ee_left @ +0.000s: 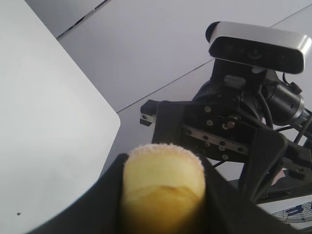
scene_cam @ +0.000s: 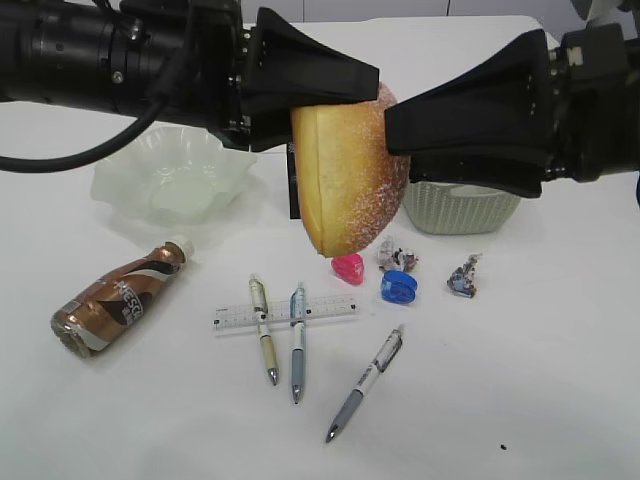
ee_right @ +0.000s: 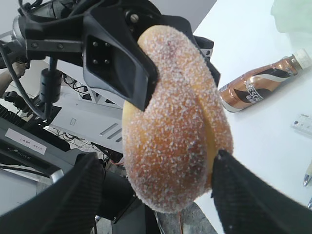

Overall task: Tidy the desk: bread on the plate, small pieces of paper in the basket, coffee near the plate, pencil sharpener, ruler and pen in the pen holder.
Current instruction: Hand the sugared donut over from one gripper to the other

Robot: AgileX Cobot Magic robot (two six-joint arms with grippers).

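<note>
A white worktop (scene_cam: 520,380) fills the exterior view, where the left tool (scene_cam: 300,75) grips the sugar-dusted bread (scene_cam: 350,180) aloft at upper centre. The right tool (scene_cam: 440,125) flanks it, jaws spread; contact is unclear. Only this view shows the basket (scene_cam: 460,210), contents unseen.

We see a white table (scene_cam: 540,400). On it: a pale green plate (scene_cam: 170,180) upper left, a basket (scene_cam: 462,208) upper right, a coffee bottle (scene_cam: 118,298) lying at left, a ruler (scene_cam: 284,315) under two pens (scene_cam: 263,328) at centre, a third pen (scene_cam: 366,382) lower right of them, and two sharpeners (scene_cam: 398,287) beside paper scraps (scene_cam: 464,276).
</note>
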